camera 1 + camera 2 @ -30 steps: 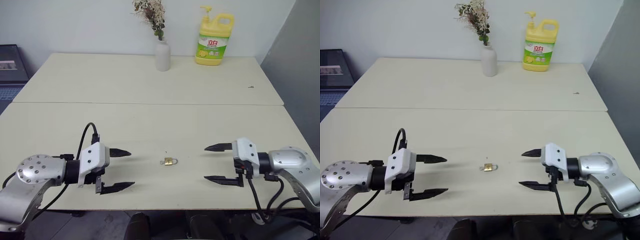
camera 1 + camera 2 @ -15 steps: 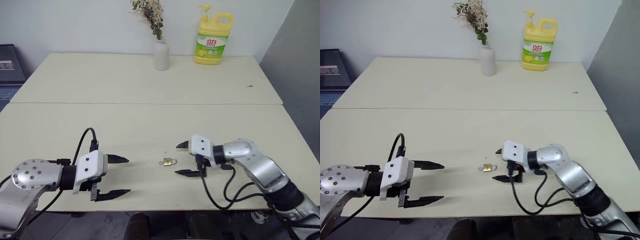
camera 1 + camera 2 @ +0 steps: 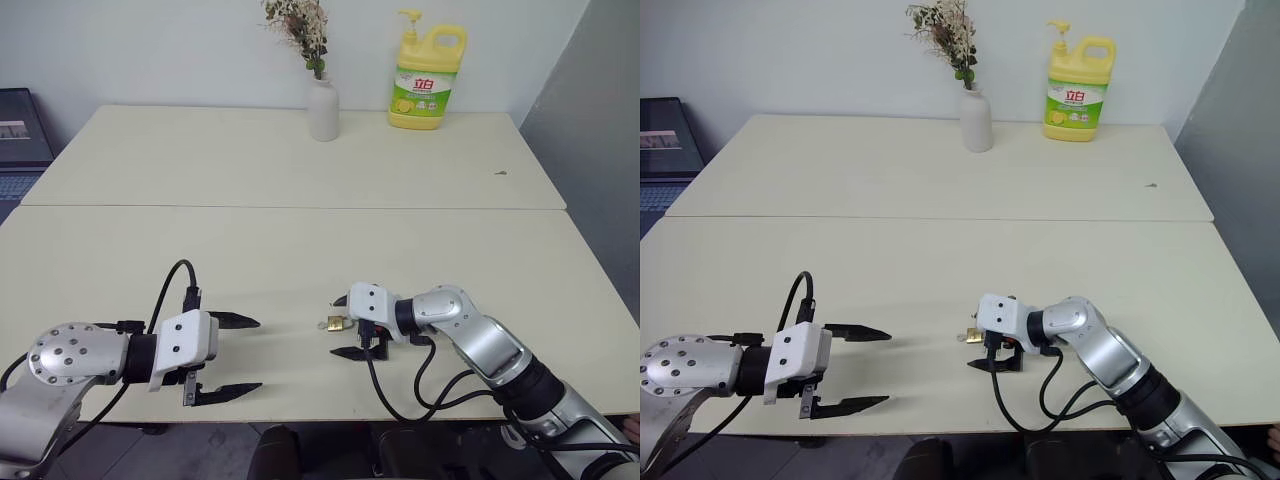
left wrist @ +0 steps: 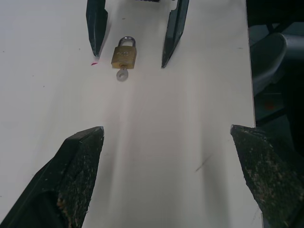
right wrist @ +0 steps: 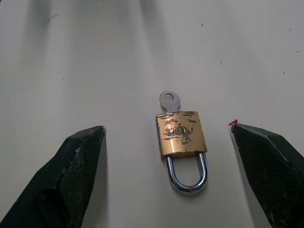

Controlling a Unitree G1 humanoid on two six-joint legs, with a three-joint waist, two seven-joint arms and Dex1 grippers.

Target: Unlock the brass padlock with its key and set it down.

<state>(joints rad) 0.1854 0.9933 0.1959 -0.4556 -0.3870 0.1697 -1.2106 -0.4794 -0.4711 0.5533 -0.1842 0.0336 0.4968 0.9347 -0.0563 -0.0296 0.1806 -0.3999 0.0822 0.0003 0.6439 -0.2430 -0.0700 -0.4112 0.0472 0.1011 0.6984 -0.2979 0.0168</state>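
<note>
The brass padlock (image 3: 337,323) lies flat on the cream table (image 3: 300,250) near its front edge, shackle closed. The key (image 5: 169,101) sticks out of the lock's bottom end, pointing toward my left gripper. My right gripper (image 3: 338,326) is open and low over the table, one black finger (image 4: 97,23) on each side of the padlock without touching it. In the right wrist view the padlock (image 5: 181,134) lies midway between the fingers. My left gripper (image 3: 259,354) is open and holds nothing. It hovers to the left of the lock, pointing at it.
A white vase (image 3: 322,108) with dried flowers and a yellow detergent bottle (image 3: 428,85) stand at the far edge. A laptop (image 3: 20,130) sits off to the far left. A tiny red mark (image 5: 232,123) is on the table beside the lock.
My right gripper has swung in from the right and dropped lower, so its open fingers now straddle the padlock. The left gripper stays where it was. The padlock has not moved.
</note>
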